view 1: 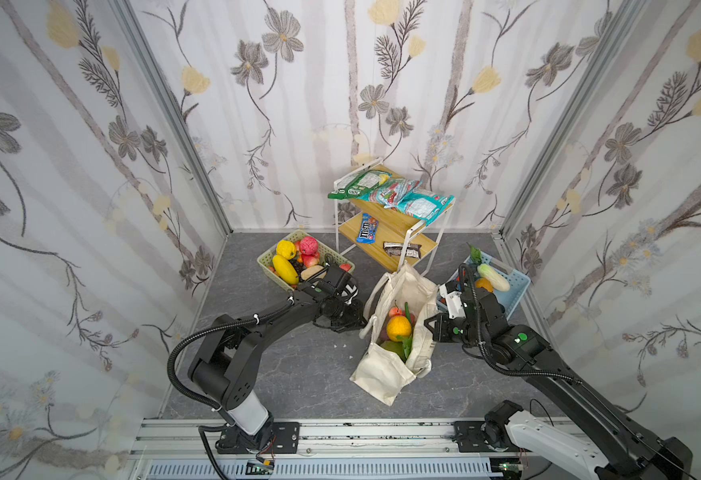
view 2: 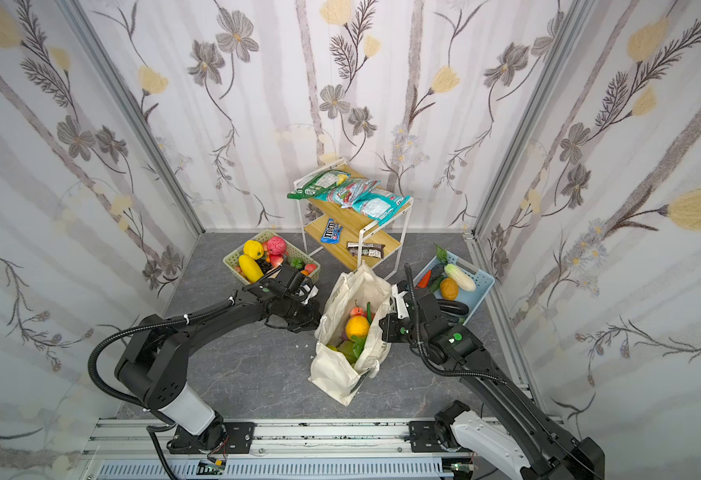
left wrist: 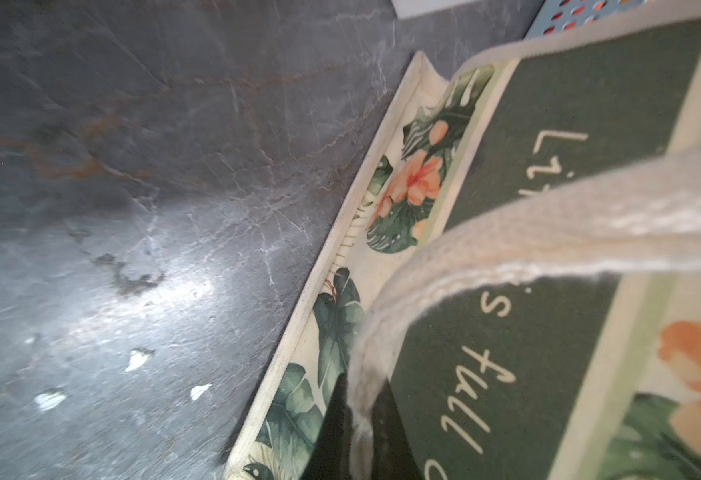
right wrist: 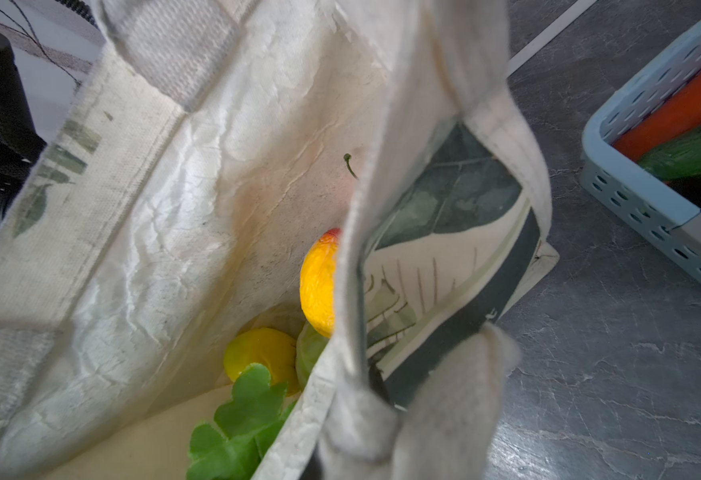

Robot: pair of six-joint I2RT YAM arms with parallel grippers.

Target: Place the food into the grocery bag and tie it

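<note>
Standing open on the grey desk (view 1: 299,374), the cream canvas grocery bag (view 1: 382,374) holds toy food, a plastic orange (view 1: 398,327) uppermost. The left gripper (view 1: 355,322) pinches 1 white woven handle (left wrist: 507,249). The right gripper (view 1: 428,325) is clamped on the opposite handle (right wrist: 444,395), seemingly to draw the 2 together for tying. Beyond, more fruit sits in the pale green lattice basket (view 1: 262,262).

Robot lab booth, floral-papered walls (view 1: 70,166), aluminium corner posts (view 1: 166,104), base rail (view 1: 382,436), small snack shelf (view 1: 398,228)
</note>
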